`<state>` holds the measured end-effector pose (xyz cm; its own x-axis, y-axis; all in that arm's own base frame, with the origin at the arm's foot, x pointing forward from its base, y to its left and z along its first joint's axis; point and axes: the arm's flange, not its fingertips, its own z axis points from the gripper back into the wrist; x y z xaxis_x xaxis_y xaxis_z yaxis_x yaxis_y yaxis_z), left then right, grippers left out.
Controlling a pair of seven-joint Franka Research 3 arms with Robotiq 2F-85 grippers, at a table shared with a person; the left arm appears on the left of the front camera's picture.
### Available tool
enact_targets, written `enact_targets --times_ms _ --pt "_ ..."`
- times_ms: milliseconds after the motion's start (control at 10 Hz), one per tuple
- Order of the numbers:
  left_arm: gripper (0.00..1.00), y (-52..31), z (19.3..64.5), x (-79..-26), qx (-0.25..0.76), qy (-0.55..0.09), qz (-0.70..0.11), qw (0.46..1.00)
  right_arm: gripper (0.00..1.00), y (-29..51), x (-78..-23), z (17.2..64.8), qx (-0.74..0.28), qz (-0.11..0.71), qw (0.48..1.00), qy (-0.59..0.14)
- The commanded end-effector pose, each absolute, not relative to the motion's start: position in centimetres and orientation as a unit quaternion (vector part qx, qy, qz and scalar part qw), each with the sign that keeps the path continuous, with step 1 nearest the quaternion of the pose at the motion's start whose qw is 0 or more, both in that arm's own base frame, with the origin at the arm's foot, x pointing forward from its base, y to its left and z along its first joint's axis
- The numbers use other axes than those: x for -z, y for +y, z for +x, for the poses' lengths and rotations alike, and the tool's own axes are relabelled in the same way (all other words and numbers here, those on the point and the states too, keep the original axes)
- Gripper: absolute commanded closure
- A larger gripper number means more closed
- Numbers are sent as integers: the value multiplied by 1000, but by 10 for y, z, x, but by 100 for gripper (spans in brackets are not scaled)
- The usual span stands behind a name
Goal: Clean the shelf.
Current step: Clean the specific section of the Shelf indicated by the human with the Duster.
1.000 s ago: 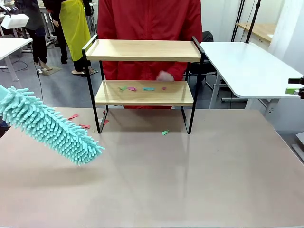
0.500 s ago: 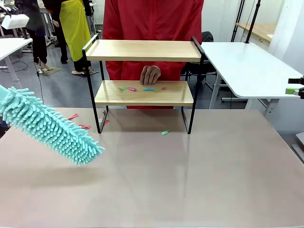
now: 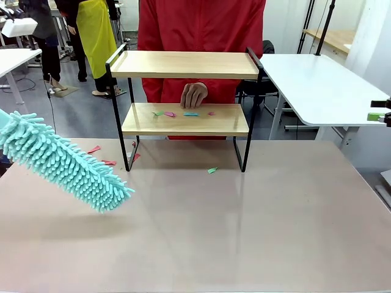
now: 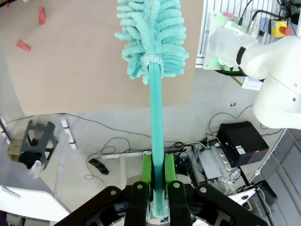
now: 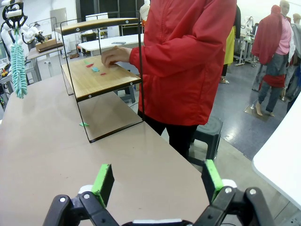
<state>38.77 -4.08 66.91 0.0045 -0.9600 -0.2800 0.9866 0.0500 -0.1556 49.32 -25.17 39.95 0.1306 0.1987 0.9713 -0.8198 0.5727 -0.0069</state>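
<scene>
Beige laminate covers the table [image 3: 256, 226], with the shelf [image 3: 183, 64] standing at its far middle, two pale wooden boards on a thin black frame, directly in front of a person [image 3: 201, 24] in a red jacket. A fluffy teal duster [image 3: 67, 165] hangs slanted over the table's left side, well short of the shelf and exactly where it was a second ago. What has changed is the person's hand [image 3: 194, 95]: a blur behind the lower board [image 3: 183, 125] a second ago, it now rests still at that board's back edge, just behind a row of coloured paper scraps [image 3: 183, 113]. With the litter apparently laid out, the sweeping looks ready to start but not yet begun. The left wrist view shows what the front view cuts off, the left gripper [image 4: 157, 162] with its green pads clamped tight on the duster's handle [image 4: 156, 117], above a bare table corner carrying red scraps [image 4: 41, 15]. The right wrist view gives the side angle: the right gripper [image 5: 157, 181] idles empty with its fingers spread wide, and the person's arm reaches in over the lower board. A few loose scraps [image 3: 212, 170] also lie on the table at the shelf's feet.
</scene>
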Motion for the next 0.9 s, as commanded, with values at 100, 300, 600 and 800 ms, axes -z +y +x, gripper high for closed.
enact_targets --times_ms 100,300,600,800 --pt "87 -39 387 -673 686 155 44 710 0 -250 -403 494 -367 282 695 -550" --pt "87 -39 387 -673 686 155 44 710 0 -250 -403 494 -367 282 695 -550" --pt "87 -52 398 -662 711 144 32 687 0 -250 -403 494 -367 282 695 -550" --pt "87 -65 401 -645 724 92 -10 683 0 -250 -403 494 -367 282 695 -550"
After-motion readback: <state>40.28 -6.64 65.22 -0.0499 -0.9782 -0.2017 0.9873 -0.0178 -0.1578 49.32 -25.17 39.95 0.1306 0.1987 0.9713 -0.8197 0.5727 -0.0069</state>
